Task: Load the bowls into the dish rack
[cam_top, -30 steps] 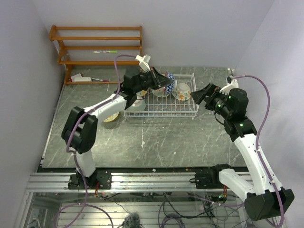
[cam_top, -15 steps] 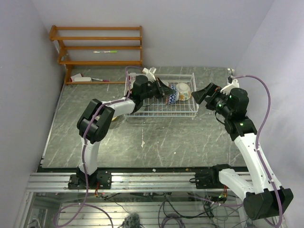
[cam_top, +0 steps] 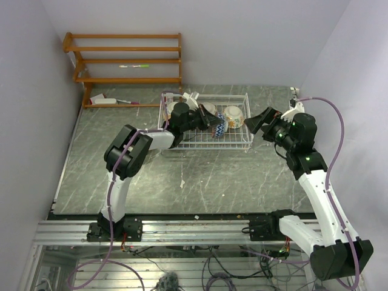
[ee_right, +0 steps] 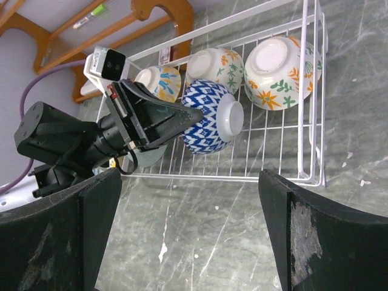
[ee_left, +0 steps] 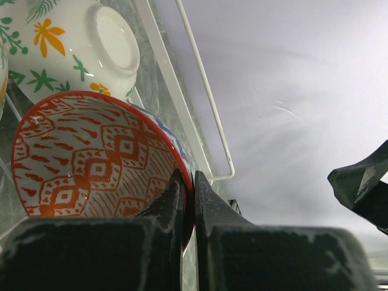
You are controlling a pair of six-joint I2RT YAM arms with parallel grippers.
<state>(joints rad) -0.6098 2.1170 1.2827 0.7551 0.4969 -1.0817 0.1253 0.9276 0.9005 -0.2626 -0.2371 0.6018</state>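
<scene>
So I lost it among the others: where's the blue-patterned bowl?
The blue-patterned bowl is mid-frame in the right wrist view, inside the dish rack, rim pinched by the left gripper, beside an orange-floral bowl.

A dark grey-green table top with pale stone veins (cam_top: 242,182) lies under soft, even light. Plain pale lilac walls (cam_top: 254,42) close it at the back and both sides. A brown wooden slatted shelf (cam_top: 121,60) stands in the far left corner.
</scene>
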